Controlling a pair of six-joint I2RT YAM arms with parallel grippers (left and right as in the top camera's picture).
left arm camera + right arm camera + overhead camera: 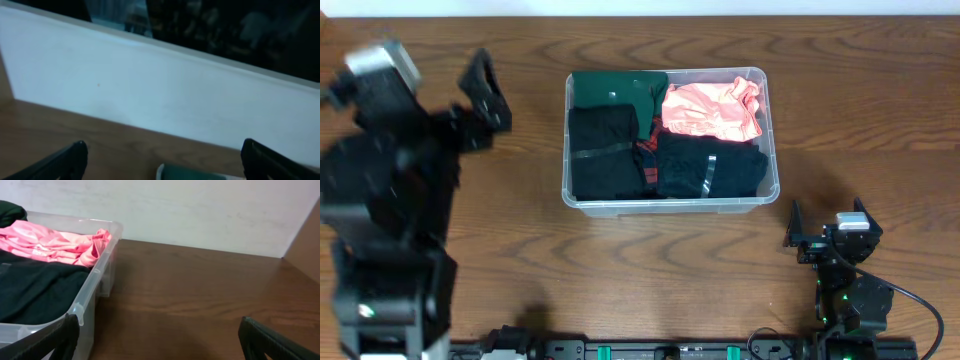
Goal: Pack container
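The clear plastic container [772, 180] stands at the middle of the table, filled with folded clothes: a dark green piece [618, 90], a pink piece [712, 110], black pieces [603, 152] and a bit of red. My left gripper [485, 95] is open and empty, raised to the left of the container; its wrist view shows a corner of the container [161, 172] and the green cloth [192, 175] between its fingers [162, 162]. My right gripper [828, 228] is open and empty, low near the front right; its view shows the container's right end [102, 255] with the pink piece [55, 242].
The brown wooden table [870, 120] stretches around the container. A white wall [200, 210] stands behind the table's far edge. The arm bases sit at the table's front edge.
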